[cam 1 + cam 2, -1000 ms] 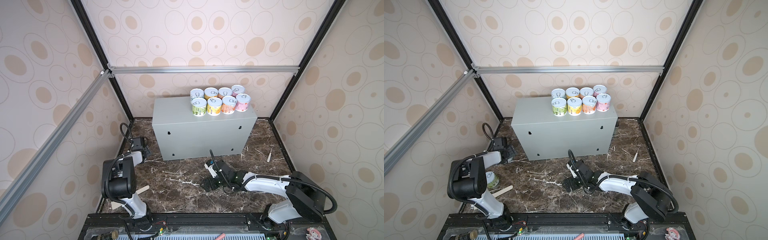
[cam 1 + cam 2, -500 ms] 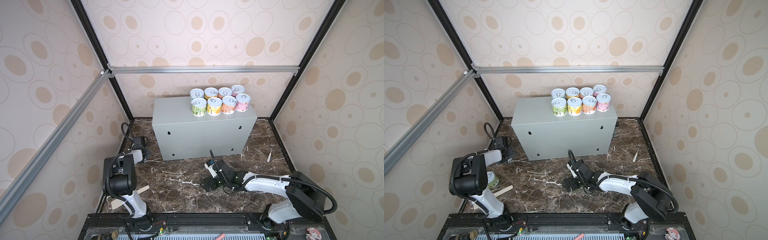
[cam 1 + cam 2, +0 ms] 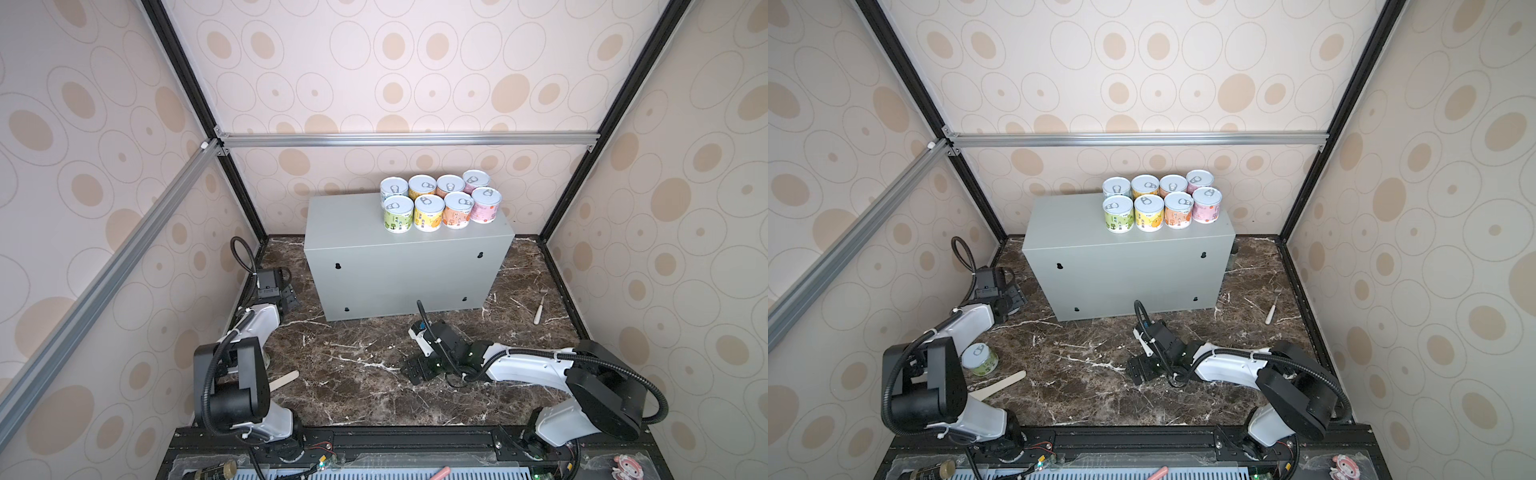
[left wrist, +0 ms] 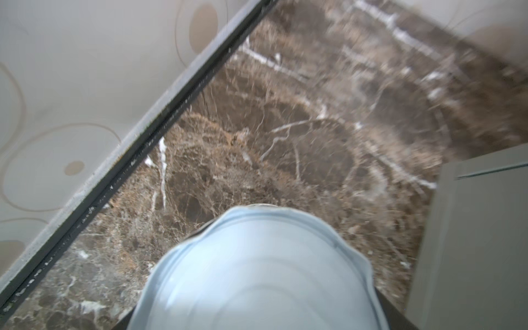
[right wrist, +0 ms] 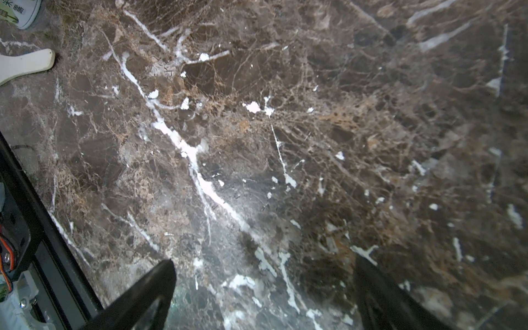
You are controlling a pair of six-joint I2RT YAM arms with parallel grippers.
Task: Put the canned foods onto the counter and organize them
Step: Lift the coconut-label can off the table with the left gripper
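The left gripper point(image 3: 286, 298) was closed part-way on a pale teal tin point(image 4: 257, 271), with its jaws across the tin's side wall, near the left end of the counter point(image 3: 407, 270). The right gripper point(image 5: 263, 300) stood wide open and empty above the marble floor point(image 5: 285, 143). At the counter's right rear, eight tins point(image 3: 440, 203) stood upright in two touching rows of four. One green tin point(image 3: 980, 359) stood on the floor at front left. The tins were judged rigid and fairly light, with slick paper labels that could crease. The recommended hold was across the wall at mid-height.
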